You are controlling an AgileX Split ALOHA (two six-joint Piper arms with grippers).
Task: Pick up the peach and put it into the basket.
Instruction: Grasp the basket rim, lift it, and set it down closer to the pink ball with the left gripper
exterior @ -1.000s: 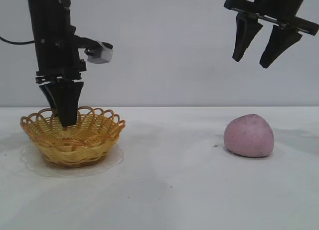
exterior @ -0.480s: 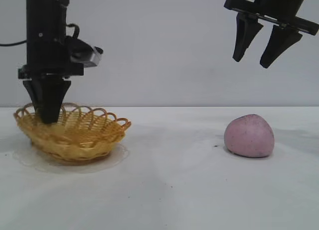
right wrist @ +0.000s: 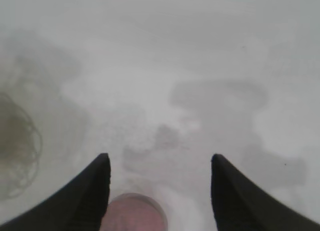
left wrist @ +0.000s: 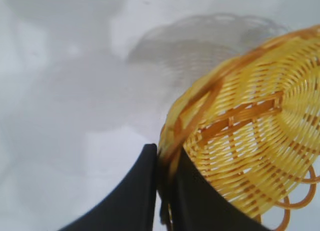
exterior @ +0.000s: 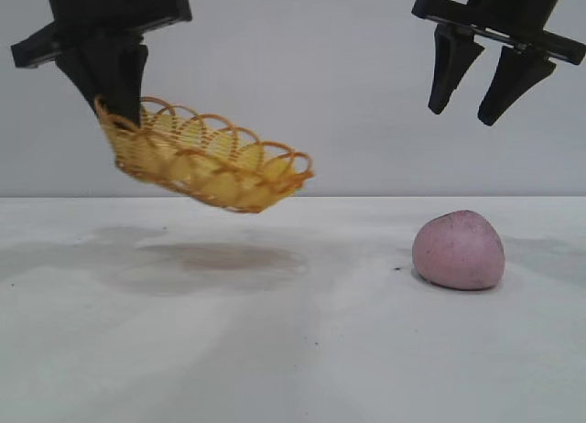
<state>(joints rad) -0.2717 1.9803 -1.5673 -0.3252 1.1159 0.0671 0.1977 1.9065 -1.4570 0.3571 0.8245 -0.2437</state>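
Note:
The yellow woven basket (exterior: 206,157) hangs in the air at the left, tilted with its free end lower. My left gripper (exterior: 119,112) is shut on its orange-brown rim; the wrist view shows the rim pinched between the black fingers (left wrist: 135,201) with the basket (left wrist: 250,141) spreading out beside them. The dull pink peach (exterior: 458,250) rests on the white table at the right. My right gripper (exterior: 470,110) hangs open high above the peach, empty. In the right wrist view the peach (right wrist: 135,213) shows far below, near one finger of that gripper (right wrist: 160,163).
The white table (exterior: 293,350) carries the basket's shadow (exterior: 220,258) at left centre. A plain grey wall stands behind.
The left gripper closed on the basket's rim and lifted the basket off the table, tilting it. The peach and the right gripper have not moved.

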